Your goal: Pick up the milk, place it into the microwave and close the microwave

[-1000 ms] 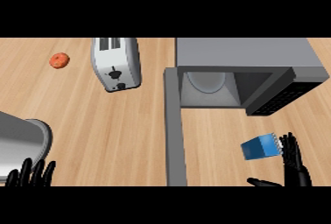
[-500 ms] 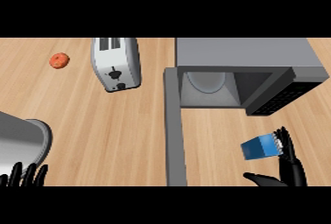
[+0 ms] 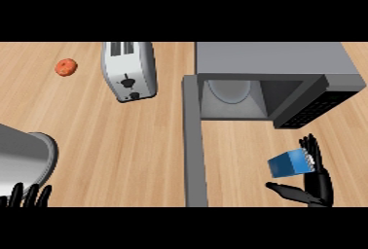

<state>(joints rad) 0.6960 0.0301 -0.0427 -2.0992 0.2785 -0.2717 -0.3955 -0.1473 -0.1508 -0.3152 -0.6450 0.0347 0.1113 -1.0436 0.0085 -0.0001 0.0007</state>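
Note:
A small blue milk carton (image 3: 289, 164) stands on the wooden counter in front of the microwave (image 3: 273, 78), to the right. The microwave is open, its grey door (image 3: 193, 141) swung out toward me, and a white turntable shows inside. My right hand (image 3: 316, 180) is open right beside the carton: straight fingers run along its right side and the thumb reaches out below it. Whether the fingers touch the carton I cannot tell. Only the fingertips of my left hand (image 3: 26, 195) show at the lower left edge, straight and pointing up.
A silver toaster (image 3: 129, 70) lies at the back, left of the microwave. An orange-red fruit (image 3: 66, 67) sits at the far left. A large steel pot (image 3: 20, 158) fills the lower left, just above my left hand.
My right hand has moved up and left, closing in on the carton's right side, its thumb now under it. My left hand has sunk toward the lower edge.

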